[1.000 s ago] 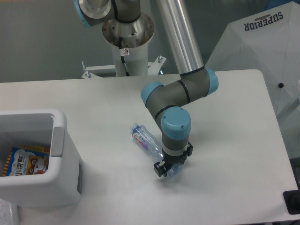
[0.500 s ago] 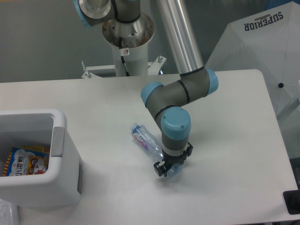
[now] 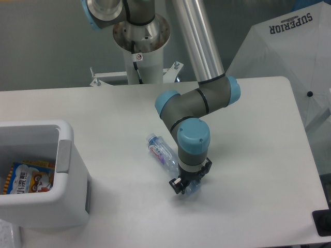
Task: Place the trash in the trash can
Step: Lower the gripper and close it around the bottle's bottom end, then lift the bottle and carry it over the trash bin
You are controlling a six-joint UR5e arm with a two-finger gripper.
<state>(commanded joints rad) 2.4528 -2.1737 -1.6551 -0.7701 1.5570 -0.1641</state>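
Clear plastic bottle [image 3: 162, 152] lies on the white counter [image 3: 248, 155], centre of frame. Long axis runs diagonally: cap end toward upper left, base end toward lower right, under the hand [image 3: 185, 187]. Hand sits low over the base end, fingers astride it; appears clamped on the bottle, though contact is partly hidden by the wrist. Trash can [image 3: 62, 155] stands at lower left of frame, well apart. Judgement: carry goes leftward, cap end leading. Tissue wad not visible.
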